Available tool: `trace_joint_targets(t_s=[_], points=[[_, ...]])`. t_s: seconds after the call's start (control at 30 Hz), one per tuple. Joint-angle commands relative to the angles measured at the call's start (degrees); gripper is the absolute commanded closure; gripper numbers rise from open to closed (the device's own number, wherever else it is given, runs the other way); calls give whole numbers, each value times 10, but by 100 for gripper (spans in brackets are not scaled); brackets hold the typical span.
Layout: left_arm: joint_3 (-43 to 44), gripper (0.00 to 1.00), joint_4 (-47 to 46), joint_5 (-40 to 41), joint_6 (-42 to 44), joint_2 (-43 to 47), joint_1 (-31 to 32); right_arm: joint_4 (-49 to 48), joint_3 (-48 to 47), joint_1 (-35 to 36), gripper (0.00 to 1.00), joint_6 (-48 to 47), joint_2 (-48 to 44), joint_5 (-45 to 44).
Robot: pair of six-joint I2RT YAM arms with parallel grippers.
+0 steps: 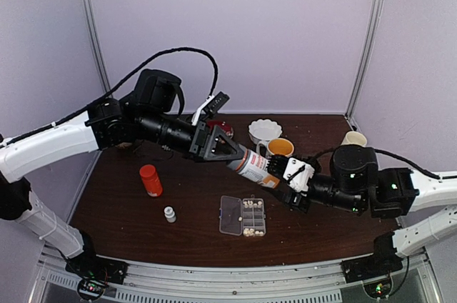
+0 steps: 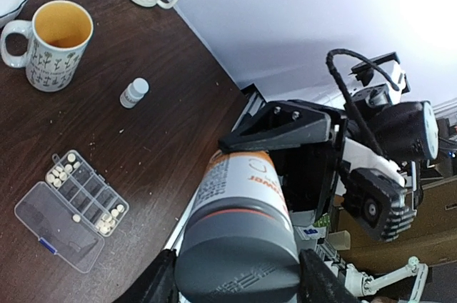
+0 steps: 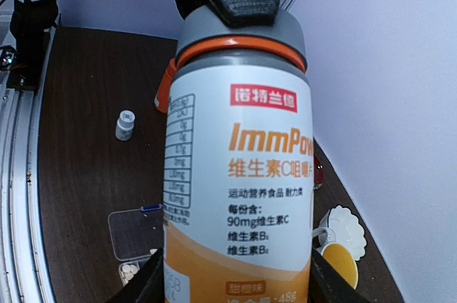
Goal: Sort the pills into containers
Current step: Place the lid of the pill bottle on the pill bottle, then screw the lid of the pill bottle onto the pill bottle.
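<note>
A white and orange bottle (image 1: 253,166) with a grey cap (image 2: 239,246) hangs tilted above the table, held between both arms. My left gripper (image 2: 239,278) is shut on the cap. My right gripper (image 3: 235,285) is shut on the lower part of the bottle (image 3: 239,167). Below it lie the containers, a clear pill box (image 1: 243,216) with its lid open flat to the left. Pale pills (image 1: 250,206) fill some cells at the far end and more pills (image 1: 250,231) sit at the near end. The left wrist view shows the box (image 2: 71,206) with pills (image 2: 61,171).
An orange bottle with a red cap (image 1: 151,180) and a small white bottle (image 1: 170,214) stand at the left. A patterned mug (image 1: 278,148), a white scalloped bowl (image 1: 265,130) and a cream cup (image 1: 353,138) stand at the back right.
</note>
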State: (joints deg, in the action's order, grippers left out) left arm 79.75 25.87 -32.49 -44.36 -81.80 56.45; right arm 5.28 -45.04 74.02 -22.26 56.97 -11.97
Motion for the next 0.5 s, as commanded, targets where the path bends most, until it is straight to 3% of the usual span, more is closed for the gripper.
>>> trace_joint_targets(t_s=[0.0,0.1,0.2,0.47], points=[[13,56,-9,3,-51,-13,7,-4,-34,40,100,-94,31,-110],[-10,56,-53,-2,-86,-7,10,-35,-36,50,100,-100,42,-138],[-33,56,-105,-18,-90,-1,12,-65,-34,47,100,-66,24,-82],[-45,59,-130,-62,79,5,15,-36,-49,-39,100,93,-24,232]])
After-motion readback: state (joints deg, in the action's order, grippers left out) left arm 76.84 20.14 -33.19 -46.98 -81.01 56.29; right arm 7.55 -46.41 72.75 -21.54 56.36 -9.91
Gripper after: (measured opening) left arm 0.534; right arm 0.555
